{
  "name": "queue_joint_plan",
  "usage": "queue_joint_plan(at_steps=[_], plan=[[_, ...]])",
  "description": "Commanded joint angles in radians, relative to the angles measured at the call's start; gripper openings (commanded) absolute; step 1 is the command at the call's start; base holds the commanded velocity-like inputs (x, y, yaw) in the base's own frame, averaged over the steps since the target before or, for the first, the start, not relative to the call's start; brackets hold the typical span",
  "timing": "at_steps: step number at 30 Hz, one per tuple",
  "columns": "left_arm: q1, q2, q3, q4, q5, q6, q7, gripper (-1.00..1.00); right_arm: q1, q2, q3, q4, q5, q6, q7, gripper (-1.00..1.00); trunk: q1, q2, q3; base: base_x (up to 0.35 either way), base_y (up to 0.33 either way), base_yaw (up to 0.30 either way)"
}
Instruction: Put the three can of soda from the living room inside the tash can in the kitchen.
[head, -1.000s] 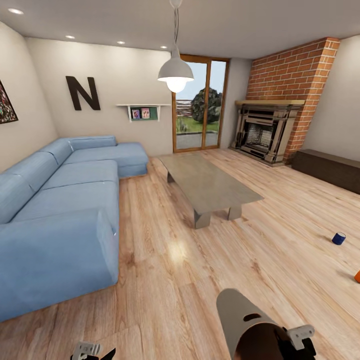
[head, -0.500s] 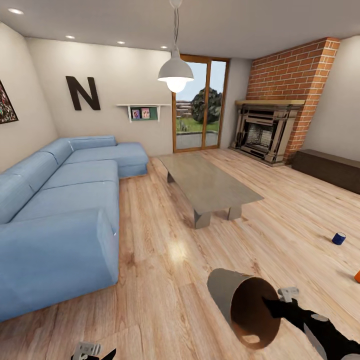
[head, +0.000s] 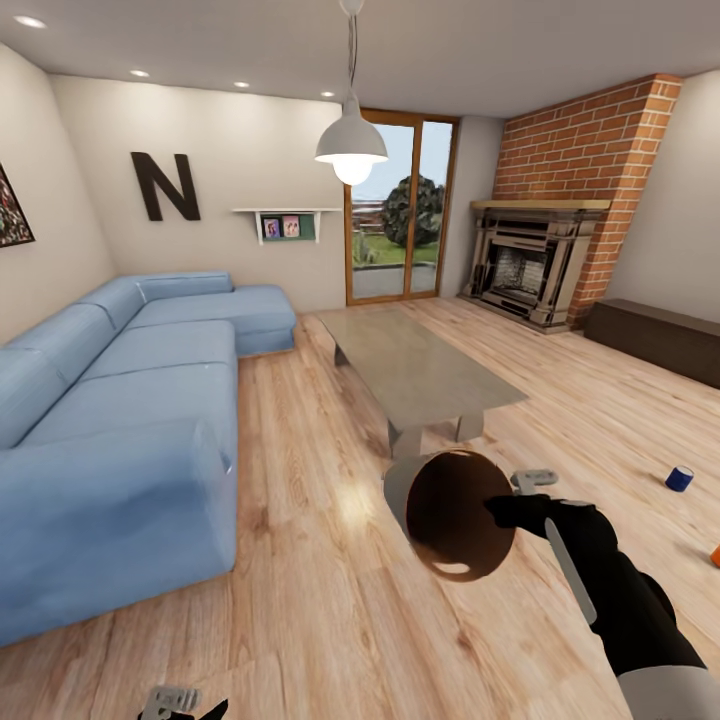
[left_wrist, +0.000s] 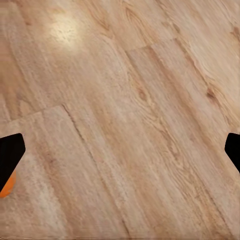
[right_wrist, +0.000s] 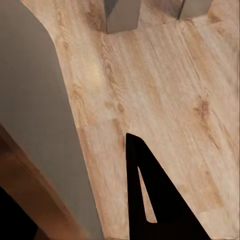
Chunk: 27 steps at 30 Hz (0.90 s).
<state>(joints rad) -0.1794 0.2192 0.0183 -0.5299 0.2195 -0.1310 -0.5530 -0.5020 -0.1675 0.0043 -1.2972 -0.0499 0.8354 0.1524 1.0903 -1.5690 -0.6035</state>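
From the head view, the tash can (head: 450, 512) is held by its rim in the right gripper (head: 512, 505), tipped with its mouth toward the camera, just this side of the coffee table (head: 420, 375). The blue can of soda (head: 679, 478) and the orange can of soda (head: 715, 553) lie on the floor well right of the table, so the bin is best carried low and level toward them. In the left wrist view, the left gripper (left_wrist: 120, 150) is seen spread wide over bare floorboards, with an orange sliver (left_wrist: 7, 185) behind one fingertip that cannot be identified. In the right wrist view, the bin wall is seen beside one dark finger (right_wrist: 155, 200), with the table's legs beyond.

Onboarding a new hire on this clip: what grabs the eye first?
The right gripper holds the trash can tipped in the air at its rim, brown mouth facing the head camera, just before the coffee table. Then the blue sofa at left, and a dark blue can on the floor at right.
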Motion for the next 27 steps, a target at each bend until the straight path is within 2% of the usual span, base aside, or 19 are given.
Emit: queue_joint_plan(at_steps=[1, 2, 6, 7, 9, 11, 12, 15, 18, 21, 26, 27], plan=[[-0.032, 0.014, 0.001, -0.005, 0.004, 0.090, 0.001, 1.00, -0.002, 0.004, 0.008, -0.002, -0.038, 0.009, 0.009, -1.00, 0.000, 0.000, 0.000, 0.150, 0.000, 0.000], [-0.085, 0.033, 0.002, -0.009, 0.004, 0.204, 0.002, 1.00, -0.003, 0.005, 0.011, -0.002, -0.037, 0.011, 0.009, -1.00, 0.000, 0.000, 0.000, 0.102, 0.000, 0.000], [-0.233, 0.083, 0.004, -0.013, 0.007, 0.465, 0.001, 1.00, -0.003, 0.008, 0.015, -0.002, -0.036, 0.015, 0.009, -1.00, 0.000, 0.000, 0.000, 0.060, 0.000, 0.000], [-0.310, 0.114, 0.007, -0.012, 0.008, 0.572, 0.001, 1.00, -0.003, 0.008, 0.017, -0.002, -0.036, 0.016, 0.008, -1.00, 0.000, 0.000, 0.000, 0.052, 0.000, 0.000], [-0.381, 0.145, 0.023, -0.008, 0.010, 0.653, 0.001, 1.00, -0.003, 0.009, 0.018, -0.002, -0.036, 0.016, 0.007, -1.00, 0.000, 0.000, 0.000, 0.083, 0.000, 0.000], [-0.437, 0.167, 0.054, 0.001, 0.013, 0.707, 0.003, 1.00, -0.003, 0.009, 0.022, 0.000, -0.036, 0.017, 0.007, -1.00, 0.000, 0.000, 0.000, 0.134, 0.000, 0.000], [-0.474, 0.181, 0.092, 0.016, 0.014, 0.742, 0.014, 1.00, -0.003, 0.009, 0.027, 0.001, -0.036, 0.017, 0.005, -1.00, 0.000, 0.000, 0.000, 0.210, 0.000, 0.000], [-0.508, 0.196, 0.137, 0.056, 0.017, 0.778, 0.063, 1.00, -0.003, 0.009, 0.037, 0.002, -0.036, 0.017, 0.002, -1.00, 0.000, 0.000, 0.000, 0.249, 0.000, 0.000], [-0.538, 0.209, 0.178, 0.103, 0.031, 0.851, 0.192, 1.00, -0.003, 0.009, 0.058, 0.002, -0.035, 0.017, -0.002, -1.00, 0.000, 0.000, 0.000, 0.143, 0.000, 0.000], [-0.559, 0.212, 0.183, 0.114, 0.032, 0.876, 0.244, 1.00, -0.003, 0.009, 0.065, 0.002, -0.035, 0.018, -0.003, -1.00, 0.000, 0.000, 0.000, 0.037, 0.000, 0.000], [-0.584, 0.208, 0.190, 0.120, 0.036, 0.930, 0.412, 1.00, -0.003, 0.010, 0.070, 0.002, -0.035, 0.018, -0.004, -1.00, 0.000, 0.000, 0.000, 0.011, 0.000, 0.000], [-0.584, 0.208, 0.190, 0.120, 0.036, 0.931, 0.419, 1.00, -0.003, 0.010, 0.070, 0.002, -0.035, 0.018, -0.004, -1.00, 0.000, 0.000, 0.000, 0.003, 0.000, 0.000]])
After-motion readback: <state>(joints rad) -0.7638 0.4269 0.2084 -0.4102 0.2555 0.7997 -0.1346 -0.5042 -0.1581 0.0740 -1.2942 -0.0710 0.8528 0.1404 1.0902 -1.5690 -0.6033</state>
